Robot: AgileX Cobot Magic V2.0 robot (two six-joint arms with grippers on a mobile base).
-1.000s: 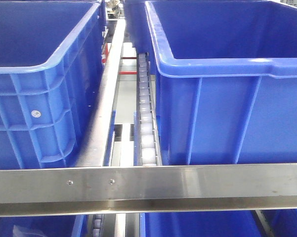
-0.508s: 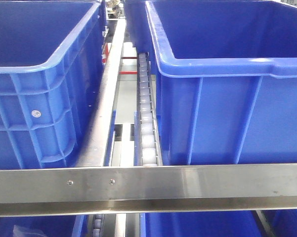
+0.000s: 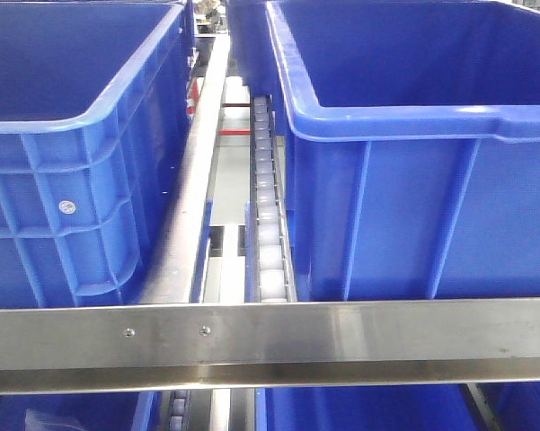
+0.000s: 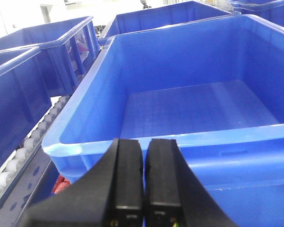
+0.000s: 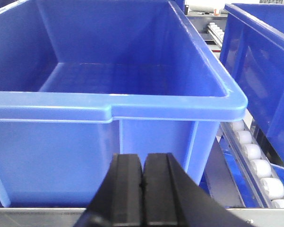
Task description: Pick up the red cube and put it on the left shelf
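Note:
The left shelf fills the front view: a steel front rail (image 3: pixel 341 332), a white roller track (image 3: pixel 265 224) and two large dark-blue crates, one left (image 3: pixel 72 180) and one right (image 3: pixel 413 180). The red cube is not in view. My left gripper (image 4: pixel 144 142) is shut and empty, just in front of the near rim of an empty blue crate (image 4: pixel 189 109). My right gripper (image 5: pixel 142 156) is shut and empty, low in front of another empty blue crate (image 5: pixel 108 75). A small red patch (image 4: pixel 61 184) shows under the crate's edge; I cannot tell what it is.
More blue crates stand behind and beside in the left wrist view (image 4: pixel 52 42). White rollers run left of that crate (image 4: pixel 19 161) and right of the crate in the right wrist view (image 5: pixel 255 161). A lower tier with blue crates (image 3: pixel 359 409) shows under the rail.
The front view has shifted very slightly; nothing else visibly differs.

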